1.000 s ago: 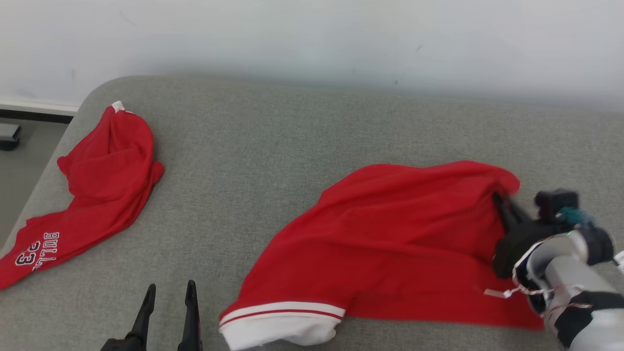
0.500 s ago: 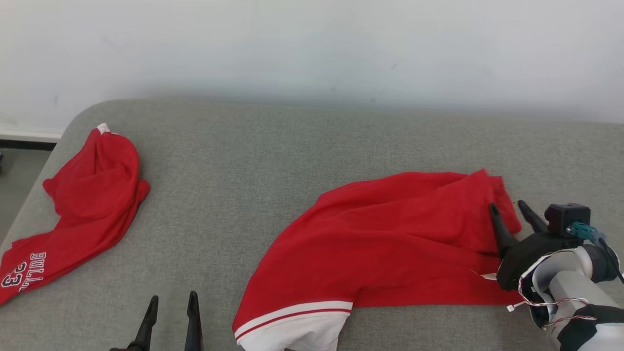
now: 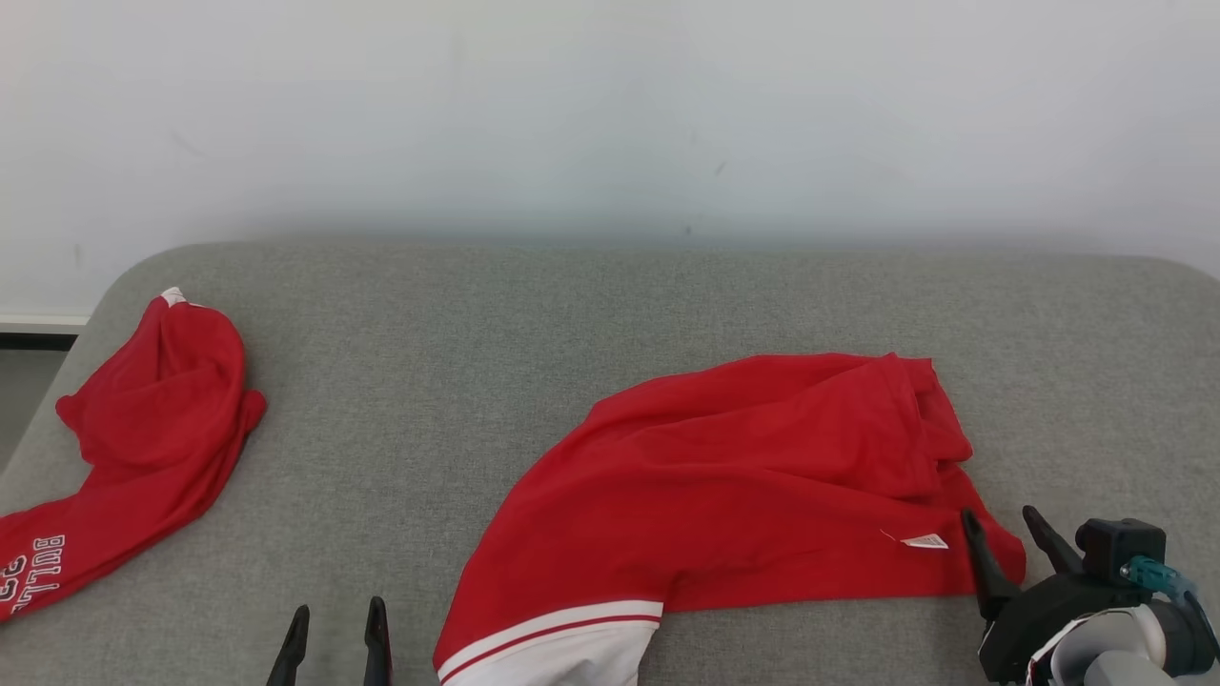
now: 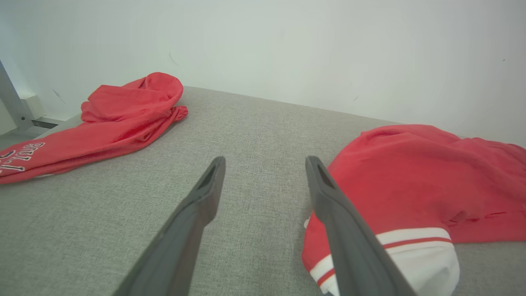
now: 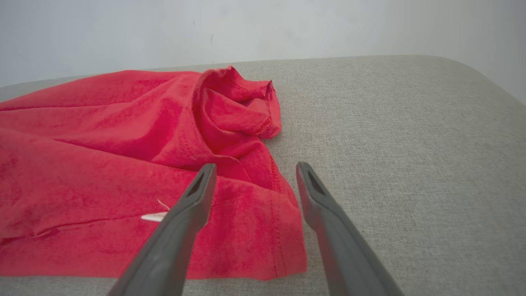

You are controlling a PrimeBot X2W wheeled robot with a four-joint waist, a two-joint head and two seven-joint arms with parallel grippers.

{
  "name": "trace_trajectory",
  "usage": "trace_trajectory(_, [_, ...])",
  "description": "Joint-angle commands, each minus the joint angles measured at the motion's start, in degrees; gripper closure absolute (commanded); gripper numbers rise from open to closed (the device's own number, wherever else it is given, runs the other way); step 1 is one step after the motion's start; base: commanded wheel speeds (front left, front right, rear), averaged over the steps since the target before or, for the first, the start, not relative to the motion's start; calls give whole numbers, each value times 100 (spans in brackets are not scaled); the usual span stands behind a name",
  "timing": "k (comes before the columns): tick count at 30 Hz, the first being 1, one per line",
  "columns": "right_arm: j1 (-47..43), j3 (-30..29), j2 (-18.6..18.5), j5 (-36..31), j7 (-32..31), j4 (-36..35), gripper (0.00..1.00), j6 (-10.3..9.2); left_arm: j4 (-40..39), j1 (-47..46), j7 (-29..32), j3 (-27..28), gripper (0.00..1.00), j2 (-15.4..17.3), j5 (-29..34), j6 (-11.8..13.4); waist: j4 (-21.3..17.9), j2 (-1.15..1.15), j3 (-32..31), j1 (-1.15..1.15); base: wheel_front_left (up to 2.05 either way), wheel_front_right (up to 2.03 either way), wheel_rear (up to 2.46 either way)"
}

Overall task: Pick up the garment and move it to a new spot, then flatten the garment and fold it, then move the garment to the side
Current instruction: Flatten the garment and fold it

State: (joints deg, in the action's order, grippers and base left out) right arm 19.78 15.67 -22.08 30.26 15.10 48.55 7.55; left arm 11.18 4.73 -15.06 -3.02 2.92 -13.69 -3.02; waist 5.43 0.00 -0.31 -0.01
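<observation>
Stitched garment [image 5: 123, 164] hem at right pincer [image 5: 255, 166]

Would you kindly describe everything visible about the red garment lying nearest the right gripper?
The red garment looks like soft knit cloth, lying rumpled and unfolded on the grey cushion. Its near-left end carries a white band with a thin red stripe; the far-right end is bunched into folds with stitched hems. A small white tag sticks out near the right corner. The right gripper, open, sits at that corner, one finger over the cloth; contact cannot be judged.
</observation>
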Motion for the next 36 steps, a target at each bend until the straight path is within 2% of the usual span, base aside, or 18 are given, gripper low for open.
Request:
trace_trajectory(1, [-76, 13, 41, 34, 7, -50, 0, -13, -17, 68, -17, -10, 0, -6, 15, -15, -21, 0, 23, 1, 0, 0, 0])
trace_trajectory(10, [116, 16, 98, 4, -172, 425, 0, -13, 7, -31, -17, -59, 0, -5, 41, -38, 25, 0, 112, 1, 0, 0, 0])
trace_trajectory(11, [116, 52, 128, 4, -229, 510, 5, -13, 11, -36, -17, -62, 0, -5, 43, -43, 42, 0, 111, 1, 0, 0, 0])
trace_trajectory(12, [124, 84, 144, 8, -251, 562, 83, -13, 12, -36, -17, -59, 0, -5, 47, -46, 56, 0, 107, 1, 0, 0, 0])
trace_trajectory(13, [139, 97, 144, 15, -233, 582, 100, -13, 13, -27, -17, -50, 0, -5, 53, -47, 66, 0, 102, 1, 0, 0, 0])
trace_trajectory(20, [-56, 97, 95, -84, 1, 220, 100, -13, 5, 125, -17, 41, 0, -5, 49, -12, -23, 0, 6, 1, 0, 0, 0])
trace_trajectory(28, [-1339, 94, -58, -601, 7, -1495, 100, -13, -40, 88, -17, 8, 0, -6, -30, 18, -242, 0, 17, 1, 0, 0, 0])
trace_trajectory(30, [-1614, 105, -71, -634, 5, -1528, 76, -13, -32, 99, -17, -1, 0, -4, -36, 16, -307, 0, 32, 1, 0, 0, 0])
trace_trajectory(31, [-1675, 91, -74, -640, 6, -1550, 0, -13, -28, 98, -17, -15, 0, -6, -35, 12, -331, 0, 38, 1, 0, 0, 0])
trace_trajectory(36, [-1875, -43, -31, -598, 6, -1702, 0, -13, -6, 64, -17, -21, 0, -5, -21, 2, -433, 0, 56, 1, 0, 0, 0])
